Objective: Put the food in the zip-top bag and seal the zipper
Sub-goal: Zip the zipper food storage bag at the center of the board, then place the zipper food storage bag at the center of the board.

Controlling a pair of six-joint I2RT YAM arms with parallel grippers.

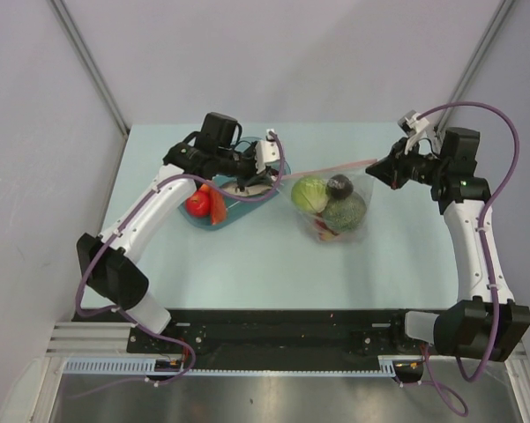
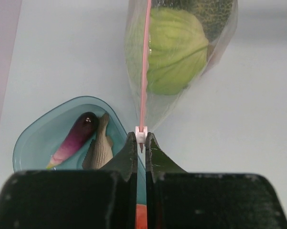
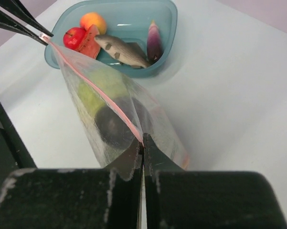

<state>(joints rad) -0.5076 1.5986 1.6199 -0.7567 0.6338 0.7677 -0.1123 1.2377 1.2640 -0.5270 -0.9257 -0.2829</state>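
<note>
The zip-top bag is held up just to the right of the blue tray, its mouth drawn out in a straight line between the two arms. The left hand has its fingers pressed together on a small white slider at the tray end of the pink zipper. The right hand is pinched on the strip's other end. I judge they hold it this way because a taut, anchored strip lets the slider run without the film bunching. The left wrist view shows the slider and, through the plastic, the light green cabbage with the dark green squash behind it. The right wrist view instead shows what the tray holds: the grey fish, the purple eggplant, the orange, the red apple and a red wedge. It also shows a dark round item in the bag that is too veiled to name. Only the top view shows the small red pieces at the bag's bottom. With that much food outside, sealing now looks premature.
</note>
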